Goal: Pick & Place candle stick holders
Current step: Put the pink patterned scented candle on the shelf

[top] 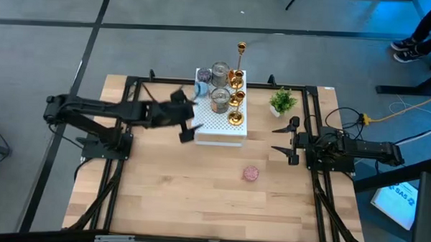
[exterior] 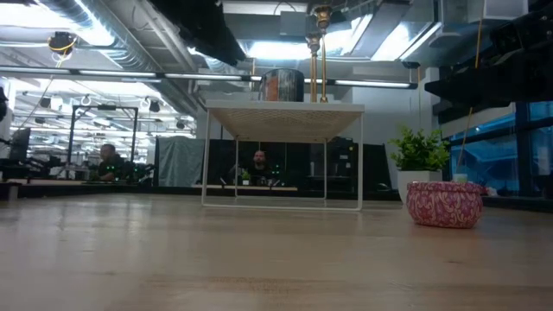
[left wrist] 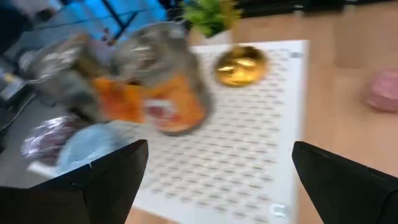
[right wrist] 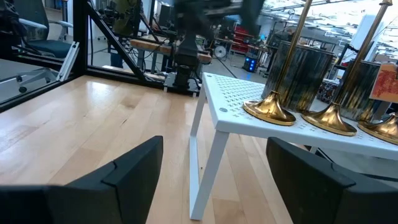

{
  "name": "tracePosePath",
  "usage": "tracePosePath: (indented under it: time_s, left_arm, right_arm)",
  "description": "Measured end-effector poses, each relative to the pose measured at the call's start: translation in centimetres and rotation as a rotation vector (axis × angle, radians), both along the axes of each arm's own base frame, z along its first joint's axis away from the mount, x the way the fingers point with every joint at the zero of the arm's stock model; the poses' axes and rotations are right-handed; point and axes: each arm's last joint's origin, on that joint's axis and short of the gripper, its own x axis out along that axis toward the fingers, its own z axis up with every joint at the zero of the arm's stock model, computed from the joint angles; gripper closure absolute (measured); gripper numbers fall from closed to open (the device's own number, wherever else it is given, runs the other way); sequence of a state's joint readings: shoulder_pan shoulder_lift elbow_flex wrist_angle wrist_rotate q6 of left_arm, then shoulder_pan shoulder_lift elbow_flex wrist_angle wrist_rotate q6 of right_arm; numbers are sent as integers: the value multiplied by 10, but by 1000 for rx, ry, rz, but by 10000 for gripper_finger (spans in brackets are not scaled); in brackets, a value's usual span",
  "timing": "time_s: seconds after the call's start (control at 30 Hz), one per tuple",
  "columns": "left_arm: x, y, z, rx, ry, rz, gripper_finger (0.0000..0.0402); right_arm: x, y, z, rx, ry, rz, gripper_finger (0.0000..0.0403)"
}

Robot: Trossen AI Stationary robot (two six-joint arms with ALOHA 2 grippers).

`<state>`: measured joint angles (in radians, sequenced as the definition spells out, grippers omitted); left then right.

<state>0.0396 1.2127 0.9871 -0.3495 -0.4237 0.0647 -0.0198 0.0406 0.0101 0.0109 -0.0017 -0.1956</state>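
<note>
Several shiny gold candle stick holders (top: 235,100), one of them tall and thin (top: 241,51), stand by their round bases on a white perforated stand (top: 222,125). Two silvery cups (top: 219,85) and a small blue round one (top: 201,88) stand with them. A pink round holder (top: 251,172) sits on the bare wood nearer the front. My left gripper (top: 188,117) hovers open over the stand's left edge, with the silvery cup (left wrist: 161,81) and a gold holder (left wrist: 241,64) ahead of its fingers. My right gripper (top: 276,139) waits open, right of the stand.
A small green potted plant (top: 282,102) stands right of the stand, near the right gripper. A black frame (top: 130,82) runs around the tabletop. Bare wood (top: 184,192) stretches across the front half of the table. People sit in the room far behind.
</note>
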Motion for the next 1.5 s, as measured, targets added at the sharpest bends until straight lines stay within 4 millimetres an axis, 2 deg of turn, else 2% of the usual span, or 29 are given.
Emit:
tracePosePath:
  time_s: [0.23,0.43,0.5,0.6,0.73,0.87,1.1,1.3,1.5]
  left_arm:
    - [20,-59,-19,21,-24,-197,5]
    - [45,-111,-45,74,-51,-381,4]
    - [53,-123,-54,75,-69,-426,6]
    - [61,-134,-56,36,-169,-434,5]
    - [74,-140,-58,-71,-317,-414,3]
    - [91,-141,-69,-113,-352,-456,2]
    - [130,-142,-93,-271,-349,-374,2]
    - [158,-141,-108,-297,-359,-342,2]
    - [168,-128,-113,-244,-342,-331,2]
  right_arm:
    - [0,0,0,0,0,0,112]
    - [0,0,0,0,0,0,112]
    - [0,0,0,0,0,0,112]
    - [0,0,0,0,0,0,112]
    - [0,0,0,0,0,0,112]
    - [0,0,0,0,0,0,112]
    - [0,0,0,0,0,0,112]
    - [0,0,0,0,0,0,112]
    - [0,0,0,0,0,0,112]
